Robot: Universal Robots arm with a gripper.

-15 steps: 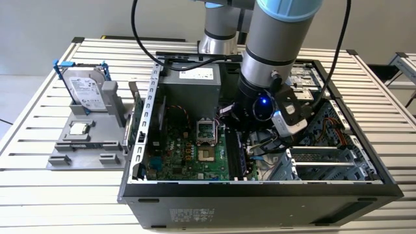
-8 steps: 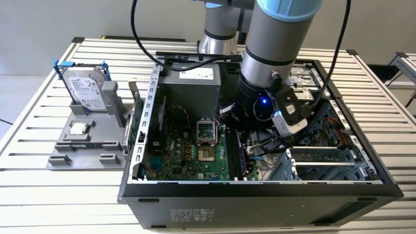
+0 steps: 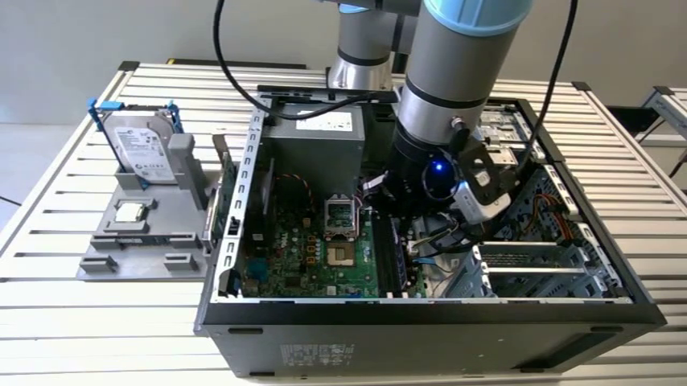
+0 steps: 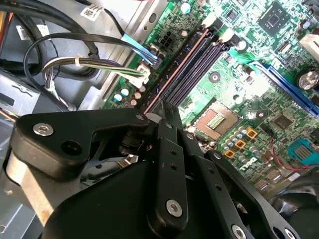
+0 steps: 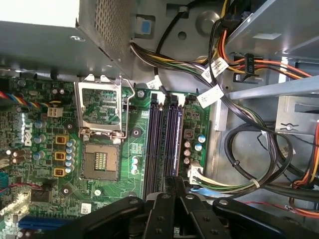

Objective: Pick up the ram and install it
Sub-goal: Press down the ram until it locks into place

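1. At the exterior view's left, a grey fixture [image 3: 127,262] sits on the slatted table [image 3: 64,322]. A silver hard drive [image 3: 140,149] with blue clips stands upright in it, and a small square processor chip [image 3: 131,211] lies flat in front of the drive.
2. Beside the fixture lies the open computer case [image 3: 429,338], with its green motherboard [image 3: 311,253] facing up. The processor socket [image 3: 338,213] is open and empty.
3. Just past the socket run the long dark memory slots [image 5: 163,139]. The ram [image 4: 174,67] stands on edge in the slot nearest the cable bundle, seen as a thin brownish line in the second wrist view.
4. The robot arm [image 3: 451,96] reaches down into the case over these slots. The gripper [image 4: 167,112] is clenched, its black fingertips [image 5: 170,183] drawn together with no gap, right above the ram.
5. At the exterior view's right, bundled cables [image 5: 239,149] and a metal drive bay [image 3: 536,261] fill the case.
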